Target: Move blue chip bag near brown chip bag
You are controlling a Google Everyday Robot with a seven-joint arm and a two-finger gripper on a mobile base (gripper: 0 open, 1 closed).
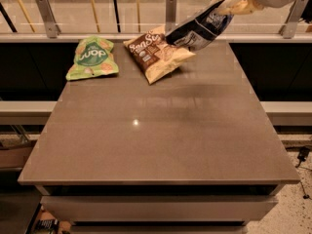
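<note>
The blue chip bag [199,29] is a crumpled dark blue foil bag with white lettering. It hangs tilted in the air over the table's far right part, its lower end just above the brown chip bag. My gripper [229,3] is shut on the blue bag's upper end at the top right. The brown chip bag [157,55] has a dark brown top and a cream-yellow bottom. It lies flat on the table at the far middle.
A light green chip bag [91,57] lies at the table's far left. The grey-brown table [156,130] has a railing with metal posts [46,16] behind its far edge. Floor shows past the right edge.
</note>
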